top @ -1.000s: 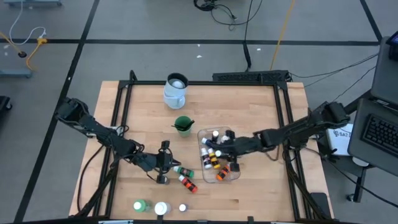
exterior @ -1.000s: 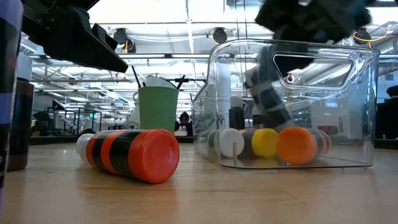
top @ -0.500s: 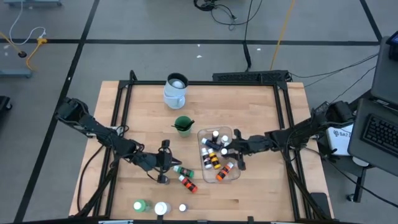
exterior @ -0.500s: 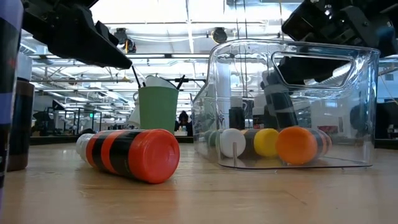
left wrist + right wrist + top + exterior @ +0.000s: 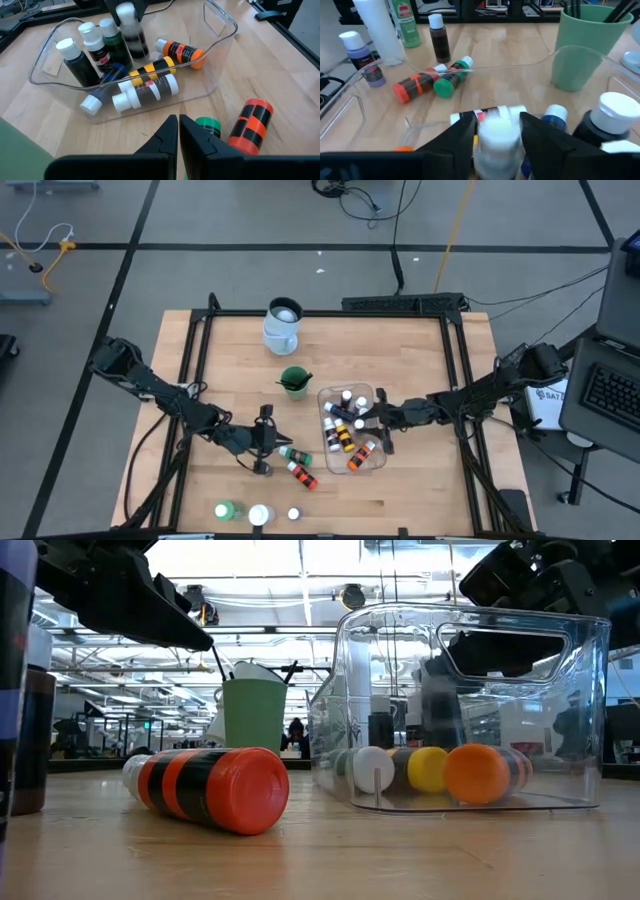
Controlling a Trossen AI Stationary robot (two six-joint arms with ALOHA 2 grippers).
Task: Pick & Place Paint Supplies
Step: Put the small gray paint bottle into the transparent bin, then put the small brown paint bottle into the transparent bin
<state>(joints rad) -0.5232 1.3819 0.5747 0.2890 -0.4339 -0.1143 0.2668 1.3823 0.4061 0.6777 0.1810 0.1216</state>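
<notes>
I see right gripper (image 5: 375,420) over clear tub (image 5: 372,463), fingers spread either side of white-capped bottle (image 5: 496,137); can't tell whether they grip it. Left gripper (image 5: 178,131) fully closed, empty, well above table (image 5: 420,350) beside tub. Eight or so bottles already in tub. Orange-black bottle (image 5: 302,475) and green bottle (image 5: 295,452) lie on wood just beside it. Green cup (image 5: 294,381) stands behind tub.

Bottles (image 5: 345,430) in tub (image 5: 378,461); cup (image 5: 294,382) behind.
</notes>
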